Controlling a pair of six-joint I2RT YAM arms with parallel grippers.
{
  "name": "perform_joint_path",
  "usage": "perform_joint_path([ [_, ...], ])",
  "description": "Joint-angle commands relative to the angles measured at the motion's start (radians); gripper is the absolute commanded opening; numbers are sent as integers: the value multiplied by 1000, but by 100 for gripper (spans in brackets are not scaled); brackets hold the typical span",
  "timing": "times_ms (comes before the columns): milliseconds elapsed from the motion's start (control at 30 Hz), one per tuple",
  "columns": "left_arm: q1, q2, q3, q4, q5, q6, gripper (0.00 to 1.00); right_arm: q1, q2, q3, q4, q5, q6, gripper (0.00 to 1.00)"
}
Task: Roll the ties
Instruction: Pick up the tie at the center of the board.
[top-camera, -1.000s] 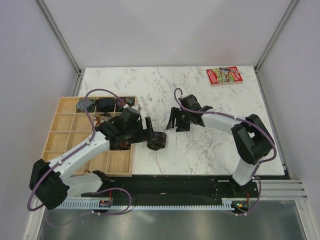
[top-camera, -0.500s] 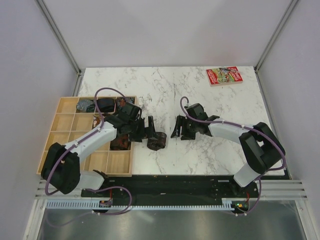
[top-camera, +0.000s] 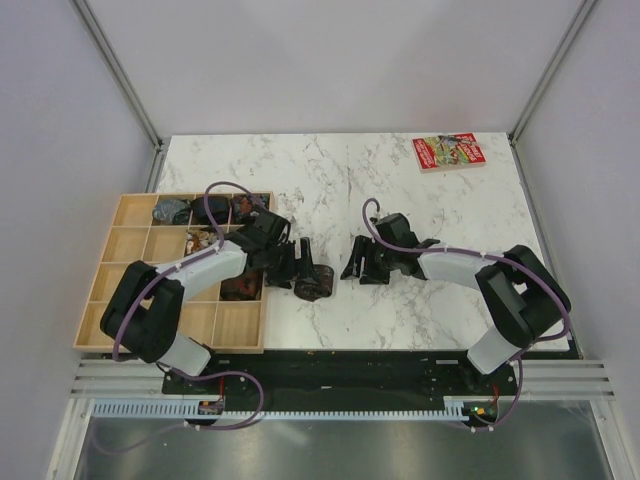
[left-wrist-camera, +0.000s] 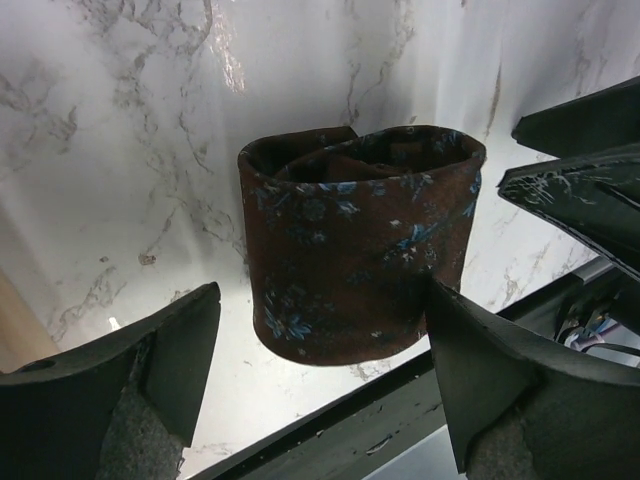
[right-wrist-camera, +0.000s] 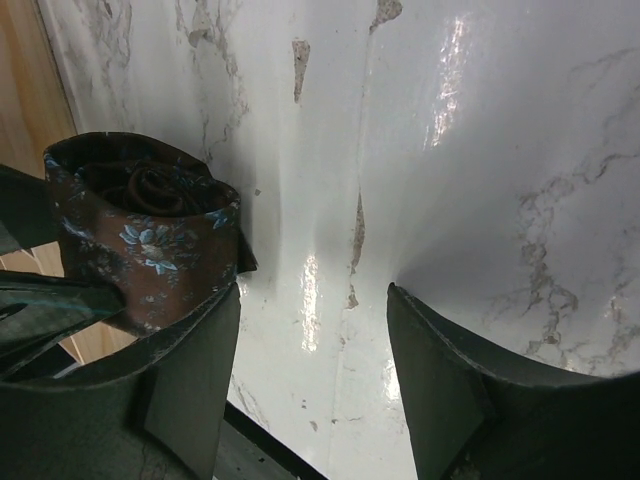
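Brown tie (left-wrist-camera: 355, 250) straddled by low left end effector (left-wrist-camera: 322, 320).

1. My fingers (right-wrist-camera: 455, 400) stand apart, only bare marble tabletop (right-wrist-camera: 480, 150) between them.
2. A rolled tie (right-wrist-camera: 150, 240), brown with blue flowers, stands on end at the view's left, outside them.

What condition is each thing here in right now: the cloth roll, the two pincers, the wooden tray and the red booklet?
Tie: rolled up, resting on the table.
Left pincer: open, one finger on each side of the tie.
Right pincer: open, holding nothing.
Wooden tray: some compartments hold fabric bundles.
Red booklet: closed, lying flat.
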Motion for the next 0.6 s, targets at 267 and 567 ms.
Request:
perform_joint_path([
  [267, 3, 15, -124, 134, 24, -27, 76, 1, 26, -65, 73, -5, 14, 68],
  [567, -6, 73, -184, 225, 44, -67, 61, 1, 38, -82, 75, -2, 14, 68],
])
